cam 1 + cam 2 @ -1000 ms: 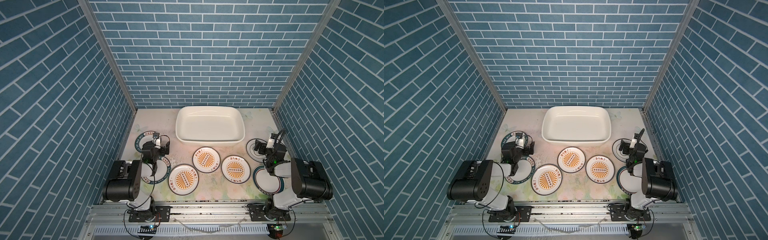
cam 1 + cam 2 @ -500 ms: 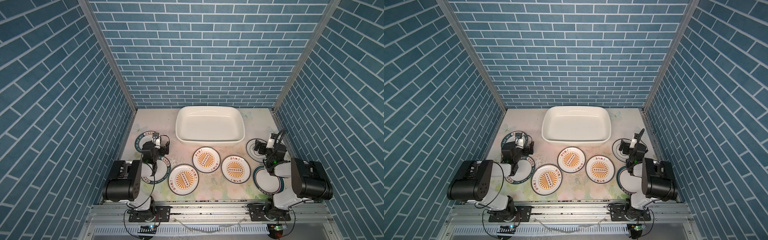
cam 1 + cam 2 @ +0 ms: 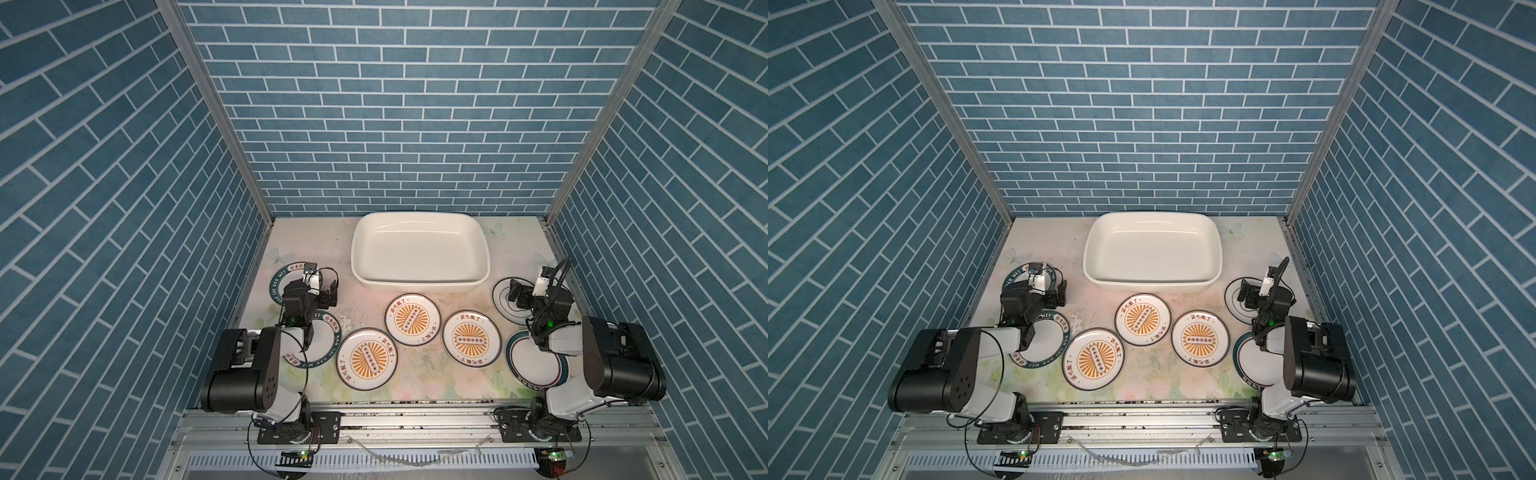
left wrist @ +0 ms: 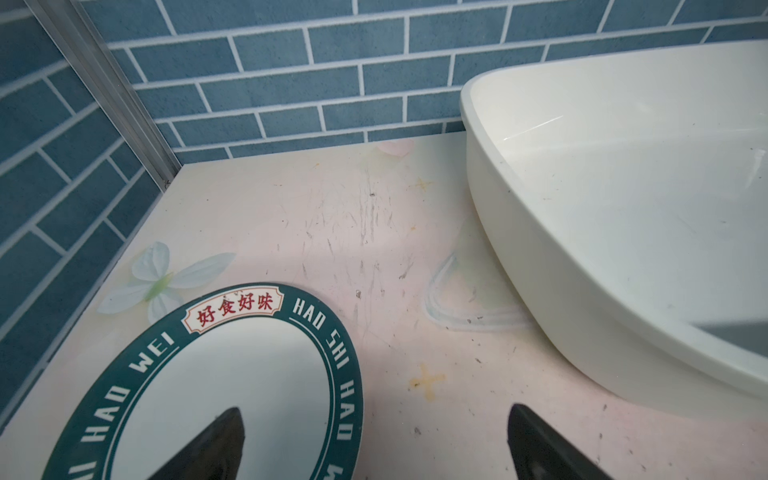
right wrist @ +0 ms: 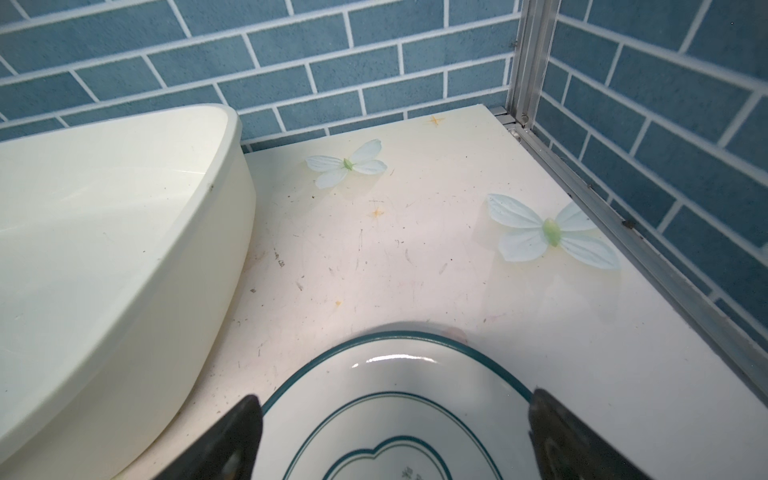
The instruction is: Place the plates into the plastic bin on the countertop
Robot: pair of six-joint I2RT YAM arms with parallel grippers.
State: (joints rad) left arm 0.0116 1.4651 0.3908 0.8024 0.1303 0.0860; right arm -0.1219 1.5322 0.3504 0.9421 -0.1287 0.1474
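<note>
- Seven plates lie flat on the countertop [image 3: 316,245], all outside the plastic bin [image 3: 419,286].
- Nearest the robot's base are a near sunburst plate [image 3: 366,359] in the open, a near lettered plate [image 3: 324,349] partly under the left arm, and a teal-rimmed plate [image 3: 525,361] partly under the right arm.
- Just beyond, between the arms, a middle sunburst plate [image 3: 412,319] and a right sunburst plate [image 3: 470,338] sit close beside each other; whether their rims touch cannot be told.
- Farther out, the left gripper [image 4: 374,415] has its jaws spread wide and holds nothing. In the left wrist view one fingertip [image 4: 216,449] is over the far lettered plate [image 4: 232,365], its partner over bare countertop.
- At like depth, the right gripper [image 5: 395,399] is likewise wide apart and empty, its fingertips [image 5: 232,440] over either side of the thin-ring plate [image 5: 395,374]; contact cannot be told.
- Farthest, the plastic bin stands upright against the back brick wall [image 3: 407,124], midway between the arms, its white floor bare.
</note>
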